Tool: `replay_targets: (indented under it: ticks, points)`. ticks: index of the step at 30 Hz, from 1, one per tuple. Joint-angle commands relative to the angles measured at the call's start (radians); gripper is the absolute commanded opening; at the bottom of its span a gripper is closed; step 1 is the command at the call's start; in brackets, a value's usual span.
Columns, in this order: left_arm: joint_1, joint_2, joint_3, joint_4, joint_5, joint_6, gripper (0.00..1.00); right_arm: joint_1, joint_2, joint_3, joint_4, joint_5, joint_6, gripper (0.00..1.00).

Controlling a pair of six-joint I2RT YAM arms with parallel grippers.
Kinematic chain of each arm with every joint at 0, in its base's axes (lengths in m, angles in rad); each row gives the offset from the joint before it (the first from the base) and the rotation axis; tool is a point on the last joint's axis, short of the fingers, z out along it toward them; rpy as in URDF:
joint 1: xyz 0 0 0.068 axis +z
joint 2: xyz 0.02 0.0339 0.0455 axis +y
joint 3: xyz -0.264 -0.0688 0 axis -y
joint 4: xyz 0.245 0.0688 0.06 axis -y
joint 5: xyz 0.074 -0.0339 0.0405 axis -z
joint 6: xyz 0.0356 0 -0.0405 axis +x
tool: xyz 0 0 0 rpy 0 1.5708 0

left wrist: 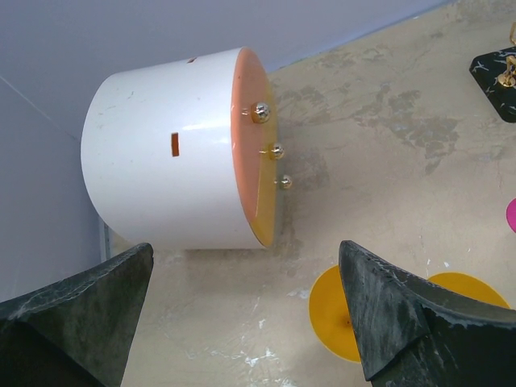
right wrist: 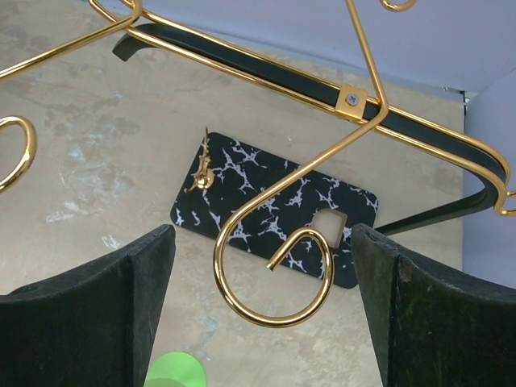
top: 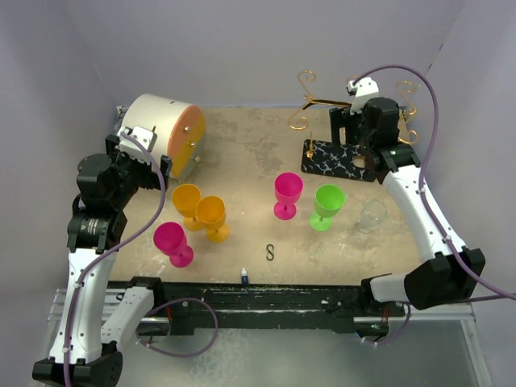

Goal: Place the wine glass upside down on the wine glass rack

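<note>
The wine glass rack [top: 322, 101] stands at the back right, a gold wire frame with curled ends on a black marble-veined base [top: 334, 157]. Its hooks are bare. My right gripper [top: 347, 129] is open and empty, raised beside the frame. In the right wrist view one gold spiral curl [right wrist: 274, 278] hangs between my open fingers [right wrist: 121, 306], with the base [right wrist: 242, 193] below. A clear wine glass [top: 372, 215] sits on the table in front of the base. My left gripper [left wrist: 246, 270] is open and empty at the left.
Coloured goblets stand mid-table: magenta [top: 288, 193], green [top: 328, 205], two orange [top: 187, 201] [top: 213, 218], another magenta [top: 173, 243]. A white drum with an orange face [top: 161, 133] lies at the back left. A small S-hook [top: 271, 253] lies near the front.
</note>
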Motion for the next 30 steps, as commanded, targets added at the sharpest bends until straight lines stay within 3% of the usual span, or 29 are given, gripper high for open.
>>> replay_targets:
  ticks: [1, 18, 30]
  points:
    - [0.007, -0.006, 0.035, 0.039, 0.032, -0.014, 0.99, 0.003, 0.007, 0.047, 0.046, 0.060, 0.028, 0.90]
    - [0.007, -0.004, 0.030, 0.024, 0.070, -0.008, 0.99, 0.003, 0.065, 0.083, 0.050, 0.066, 0.005, 0.56]
    - [0.007, 0.003, 0.014, 0.020, 0.092, -0.003, 0.99, 0.034, 0.036, 0.111, -0.028, -0.028, -0.038, 0.17]
